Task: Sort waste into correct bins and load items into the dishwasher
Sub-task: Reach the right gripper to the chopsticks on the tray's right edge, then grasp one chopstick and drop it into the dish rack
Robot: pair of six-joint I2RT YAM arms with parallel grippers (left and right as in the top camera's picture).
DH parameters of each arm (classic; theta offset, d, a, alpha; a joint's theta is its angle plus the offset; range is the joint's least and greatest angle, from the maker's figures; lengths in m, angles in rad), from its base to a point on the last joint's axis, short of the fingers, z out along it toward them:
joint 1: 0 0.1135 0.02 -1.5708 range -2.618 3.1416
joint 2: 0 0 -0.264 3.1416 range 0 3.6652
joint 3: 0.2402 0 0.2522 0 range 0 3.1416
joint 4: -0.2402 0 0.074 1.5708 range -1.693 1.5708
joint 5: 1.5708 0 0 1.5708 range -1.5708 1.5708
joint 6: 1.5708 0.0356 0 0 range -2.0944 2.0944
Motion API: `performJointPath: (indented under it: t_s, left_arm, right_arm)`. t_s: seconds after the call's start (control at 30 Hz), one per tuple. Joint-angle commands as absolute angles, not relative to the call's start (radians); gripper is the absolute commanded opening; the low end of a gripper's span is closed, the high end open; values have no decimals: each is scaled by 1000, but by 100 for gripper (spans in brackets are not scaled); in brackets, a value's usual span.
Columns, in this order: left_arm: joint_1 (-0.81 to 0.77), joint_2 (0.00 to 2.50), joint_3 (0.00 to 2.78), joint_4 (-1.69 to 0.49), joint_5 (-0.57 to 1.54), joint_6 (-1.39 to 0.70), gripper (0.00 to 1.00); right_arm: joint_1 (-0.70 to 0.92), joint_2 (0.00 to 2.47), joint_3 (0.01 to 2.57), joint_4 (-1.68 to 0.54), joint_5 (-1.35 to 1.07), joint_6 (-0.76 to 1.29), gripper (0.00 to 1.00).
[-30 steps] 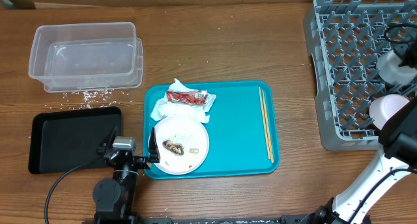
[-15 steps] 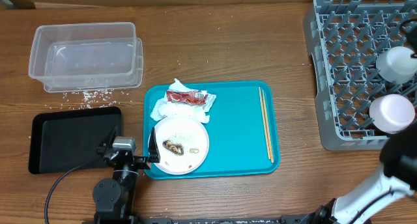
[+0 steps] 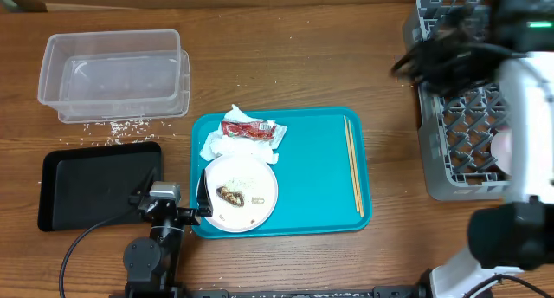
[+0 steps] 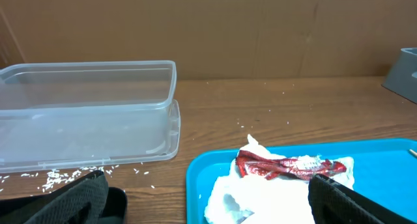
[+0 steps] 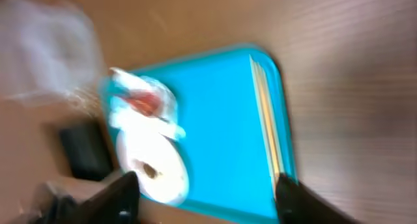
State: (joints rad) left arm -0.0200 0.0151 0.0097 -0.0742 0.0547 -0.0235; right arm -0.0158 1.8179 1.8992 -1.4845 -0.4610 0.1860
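Note:
The white plate (image 3: 241, 192) with a brown lump (image 3: 229, 194) lies on the teal tray (image 3: 303, 211). Behind it sits the crumpled napkin with the red wrapper (image 3: 247, 132), also in the left wrist view as napkin (image 4: 273, 185). The chopsticks (image 3: 353, 164) lie along the tray's right side. My left gripper (image 3: 173, 187) (image 4: 205, 191) stands open and empty between the black tray (image 3: 86, 185) and the plate. My right gripper (image 3: 433, 55) is a blur over the grey dish rack (image 3: 450, 172). In its wrist view the right gripper (image 5: 205, 191) is open and empty, high up, with the teal tray beyond. One bowl (image 3: 500, 146) shows partly in the rack.
The clear tub (image 3: 112, 68) stands at the back left, with loose rice grains (image 3: 117, 125) on the table in front of it. My right arm (image 3: 528, 107) crosses most of the rack. Bare wood lies between the teal tray and the rack.
The right gripper has opened and left a white bowl in the rack. The right arm has swung up and left over the rack, fast enough to blur. The left arm has not moved.

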Motion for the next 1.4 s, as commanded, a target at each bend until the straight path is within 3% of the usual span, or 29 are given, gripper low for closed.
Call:
performJointPath:
  t_s: [0.0, 0.17, 0.3, 0.5, 0.67, 1.37]
  left_arm:
    - [-23, 6, 5, -75, 44, -33, 100]
    - [-23, 6, 5, -75, 44, -33, 100]
    - [-23, 6, 5, -75, 44, -33, 100]
    - [-23, 6, 5, -75, 44, -33, 100]
    - [-23, 6, 5, -75, 44, -33, 100]
    - [-23, 6, 5, -75, 44, -33, 100]
  right_arm:
    - [142, 1824, 1757, -1454, -94, 326, 76]
    - [318, 1829, 1502, -1222, -53, 358, 77]
    - [395, 1841, 1356, -1069, -52, 393, 58]
    - [426, 1858, 1256, -974, 14, 447, 45]
    - [426, 1859, 1244, -957, 94, 437, 45]
    - [428, 1860, 1155, -822, 39, 397, 41]
